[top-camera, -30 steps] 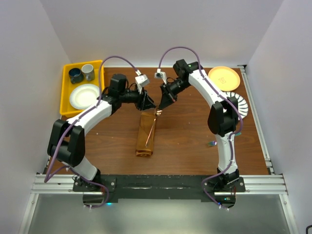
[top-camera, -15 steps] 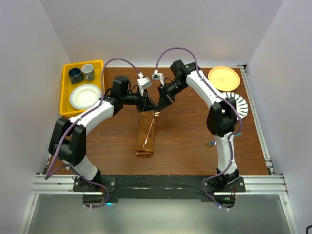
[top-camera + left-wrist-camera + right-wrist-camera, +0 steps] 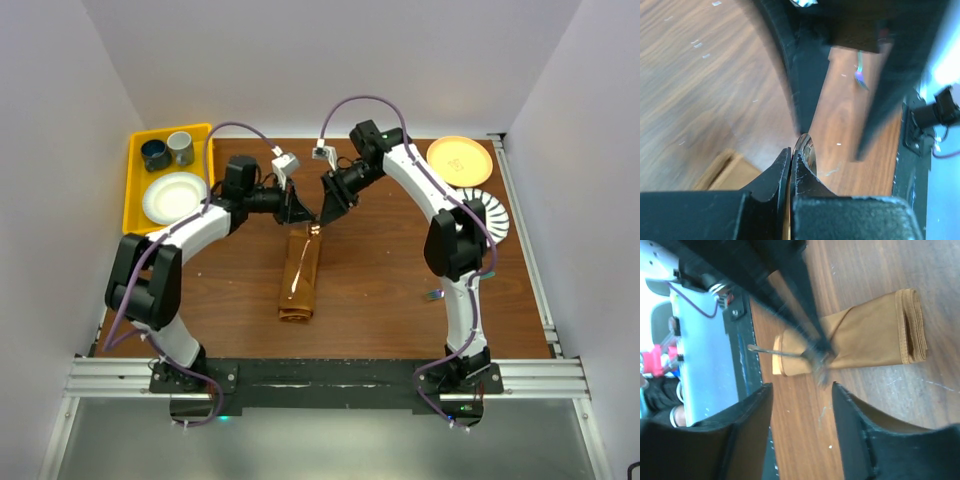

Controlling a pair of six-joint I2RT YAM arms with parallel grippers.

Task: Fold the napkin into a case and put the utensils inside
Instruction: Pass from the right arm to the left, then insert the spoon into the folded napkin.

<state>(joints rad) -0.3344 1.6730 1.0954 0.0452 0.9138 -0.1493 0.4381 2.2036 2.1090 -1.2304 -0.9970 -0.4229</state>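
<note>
Left tool (image 3: 297,210) is gripping a utensil (image 3: 303,265) over the case (image 3: 300,290); right tool (image 3: 325,205) is standing open.
From above, the case is lying at the middle of the bench (image 3: 400,280), both tools hanging over its far end. In the left wrist view, the fingers (image 3: 775,175) are pressing together on the silvery spoon tip. In the right wrist view, the fingers (image 3: 860,440) are standing wide apart, the thin handle pointing toward the near edge.

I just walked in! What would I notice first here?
Two robot arms meeting mid-table: the left hand pinches a shiny spoon, the right hand is open beside it. Right by them lies the rust-brown case, and a bright yellow tray sits at the far left.
</note>
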